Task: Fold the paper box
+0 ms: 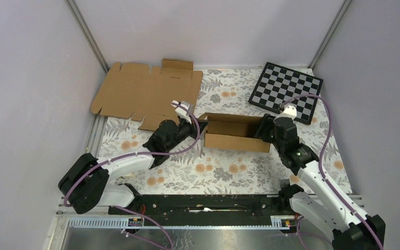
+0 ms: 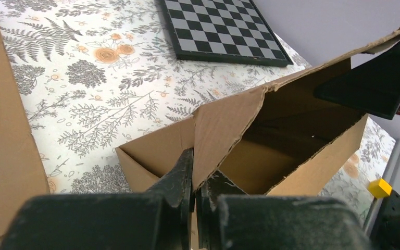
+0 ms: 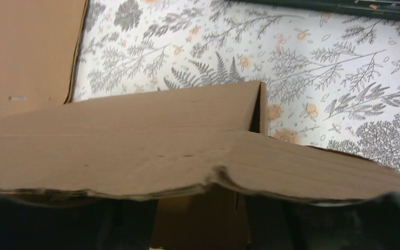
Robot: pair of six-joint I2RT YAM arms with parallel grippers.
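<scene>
Inspecting the bench (image 1: 229,172), we find the paper box (image 1: 234,136) half-formed at its middle, walls raised and top open. The left pincer (image 2: 195,172) is clamped on a flap at the box's left end. The right pincer (image 1: 263,130) sits at the right end, fingers apart, the wall's edge lying across them. A flat cardboard sheet (image 1: 146,91) lies rear left, a checkerboard (image 1: 286,91) rear right.

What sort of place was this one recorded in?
Likely a robot lab enclosure: plain grey walls with metal corner rails, a checkerboard on the floral table cover, two bolted-down arms.
</scene>
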